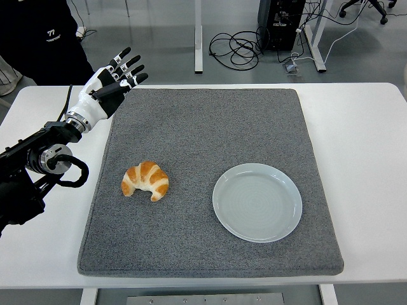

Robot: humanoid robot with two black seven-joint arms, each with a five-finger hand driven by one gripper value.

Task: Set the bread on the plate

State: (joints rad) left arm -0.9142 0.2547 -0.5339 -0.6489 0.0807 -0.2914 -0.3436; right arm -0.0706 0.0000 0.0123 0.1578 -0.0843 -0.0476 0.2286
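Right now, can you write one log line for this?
left robot hand: open, raised at mat's far-left corner | croissant: on mat | plate: empty

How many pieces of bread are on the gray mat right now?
1. A single croissant lies on the left part of the gray mat, left of the empty plate and apart from it. Nothing seems hidden.

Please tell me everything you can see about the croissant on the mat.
The croissant is a golden-brown crescent with paler, cream-coloured bands across its ridged top and darker, baked-looking tips. It looks whole and flaky. It lies flat on the left part of the grey mat, its curved back toward the far side and both ends pointing toward the near edge. Only the mat touches it. The plate lies apart to its right, and the left hand is farther back, well away from it.
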